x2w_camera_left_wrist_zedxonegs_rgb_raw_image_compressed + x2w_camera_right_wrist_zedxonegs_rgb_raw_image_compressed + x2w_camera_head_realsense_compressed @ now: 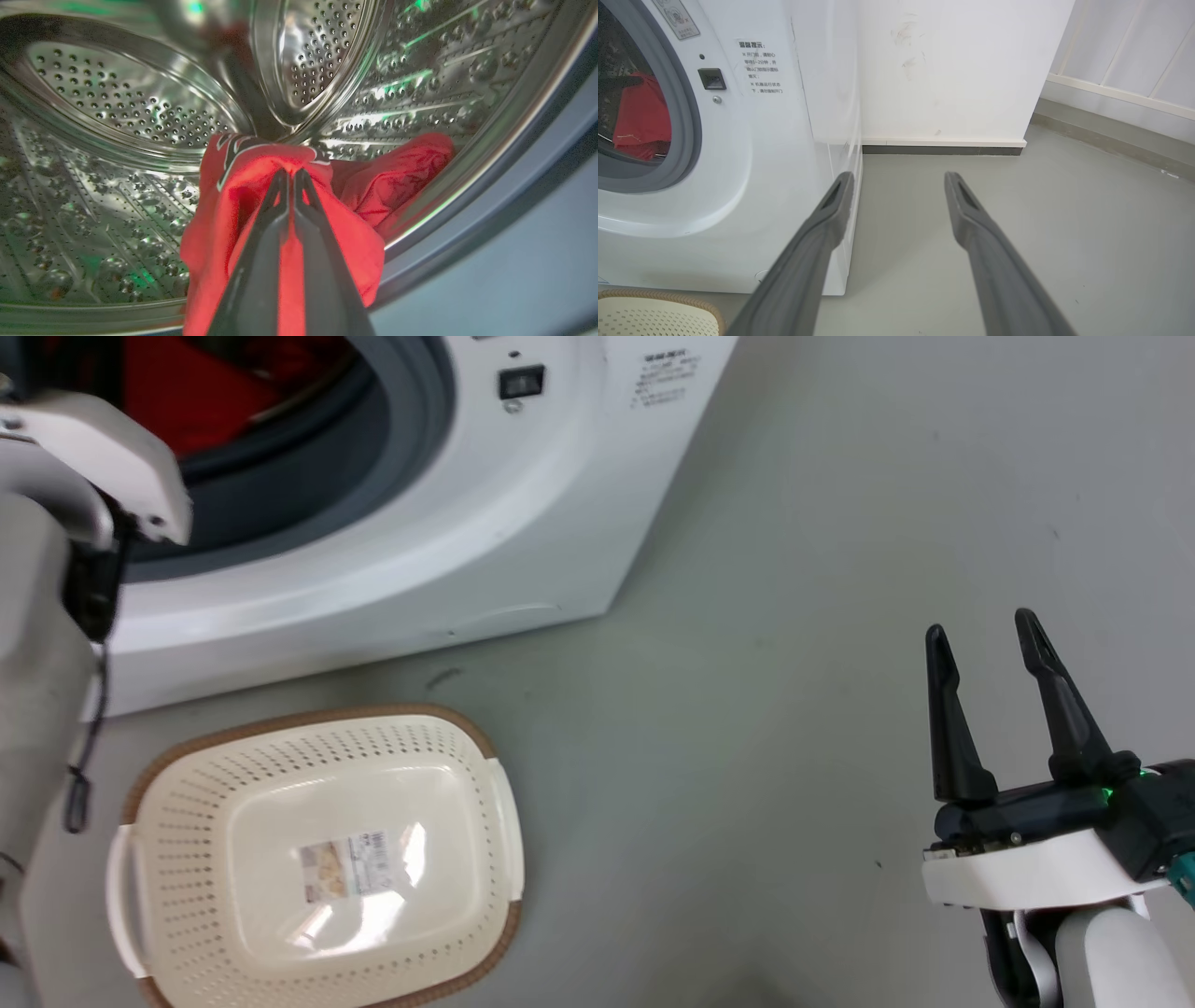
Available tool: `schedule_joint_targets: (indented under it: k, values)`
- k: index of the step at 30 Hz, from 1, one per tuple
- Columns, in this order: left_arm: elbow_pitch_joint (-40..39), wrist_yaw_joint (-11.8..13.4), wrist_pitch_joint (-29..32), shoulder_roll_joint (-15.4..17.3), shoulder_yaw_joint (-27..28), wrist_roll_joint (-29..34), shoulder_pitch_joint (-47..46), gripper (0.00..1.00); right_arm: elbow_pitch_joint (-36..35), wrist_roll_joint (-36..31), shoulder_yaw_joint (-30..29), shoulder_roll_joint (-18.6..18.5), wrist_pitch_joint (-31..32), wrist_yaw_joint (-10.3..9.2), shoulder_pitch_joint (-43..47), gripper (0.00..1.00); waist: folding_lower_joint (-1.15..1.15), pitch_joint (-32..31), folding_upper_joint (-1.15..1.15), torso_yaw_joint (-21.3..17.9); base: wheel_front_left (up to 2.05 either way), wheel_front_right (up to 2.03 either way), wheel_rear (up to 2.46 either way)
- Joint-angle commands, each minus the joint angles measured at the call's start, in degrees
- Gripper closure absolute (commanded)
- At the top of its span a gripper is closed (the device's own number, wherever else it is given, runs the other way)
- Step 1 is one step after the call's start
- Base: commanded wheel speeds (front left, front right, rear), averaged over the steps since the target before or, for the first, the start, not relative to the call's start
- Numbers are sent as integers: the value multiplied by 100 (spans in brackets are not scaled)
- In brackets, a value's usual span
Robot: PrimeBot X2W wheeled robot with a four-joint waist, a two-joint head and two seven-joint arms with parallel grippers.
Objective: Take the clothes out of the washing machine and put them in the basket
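While looking along the left gripper (290, 173) into the washing machine (523, 523), logged two red clothes (233, 210) in the perforated steel drum (117, 107). Found the fingers pressed almost together, pinching a raised fold of the nearer garment right at the tips. Noted black-and-white trim (229, 149) along that garment's far left edge, and cloth draped down either side of the fingers towards the drum's near lip. Saw the plain garment (397, 172), crumpled, just right of the first and touching it, against the drum wall beside the grey gasket (490, 200). Lifted off the drum or resting on it: cannot tell.

From the head: glimpsed the same red through the round opening at far left, behind the pale left arm (37, 663). Logged the basket (308, 721) upright on the grey floor (794, 663), just near of the machine's white front, apart from it. Cream, perforated, brown woven-look rim, side handles; inside, a paper label (355, 866) flat on the bottom. Found the right gripper (980, 627) at near right, well apart from basket and machine, fingers spread wide above bare floor. Confirmed the spread from the right wrist, with a white wall (948, 70) far beyond the tips.
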Motion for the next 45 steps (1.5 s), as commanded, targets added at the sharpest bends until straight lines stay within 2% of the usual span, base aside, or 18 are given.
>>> schedule_joint_targets:
  k: [1, 8, 13, 20, 27, 31, 35, 41, 45]
  values:
    - [-77, 71, -63, -62, 84, -40, 157, 100, 17, -30, -22, -2, -14, -6, 85, 0, 1, -395, 0, 307, 0, 0, 0]
    - [-1230, 419, -90, -304, 773, 320, 1238, 100, 121, -105, -76, -1, -14, -6, 285, 0, 1, -1078, 0, 593, 0, 0, 0]
    - [-2187, 542, -89, -469, 1234, 824, 2145, 100, 189, -175, -101, -2, -14, -6, 448, 0, 1, -1507, 0, 807, 0, 0, 0]
    - [-3337, 499, -86, -645, 1702, 1372, 3242, 100, 231, -264, -153, -2, -14, -6, 658, 0, 1, -1926, 0, 1080, 0, 0, 0]
    - [-4161, 400, -81, -726, 1858, 1635, 4276, 100, 251, -318, -216, -2, -14, -6, 834, 0, 1, -2143, 0, 1283, 0, 0, 0]
    - [-4280, 336, -81, -711, 1840, 1632, 4712, 100, 189, -343, -267, -1, -14, -6, 825, 0, 1, -2034, 0, 1394, 0, 0, 0]
    - [-4068, 213, -70, -743, 1785, 1454, 5064, 100, 169, -466, -251, -1, -14, -6, 820, 0, 1, -1801, 0, 1482, 0, 0, 0]
    - [-3333, 91, -79, -911, 1716, 1293, 5270, 100, 113, -619, -307, -1, -14, -6, 666, 0, 1, -1347, 0, 1521, 0, 0, 0]
    - [-2607, -92, -81, -1072, 1608, 1272, 5201, 100, 84, -683, -312, -2, -14, -6, 586, 0, 1, -1028, 0, 1503, 0, 0, 0]
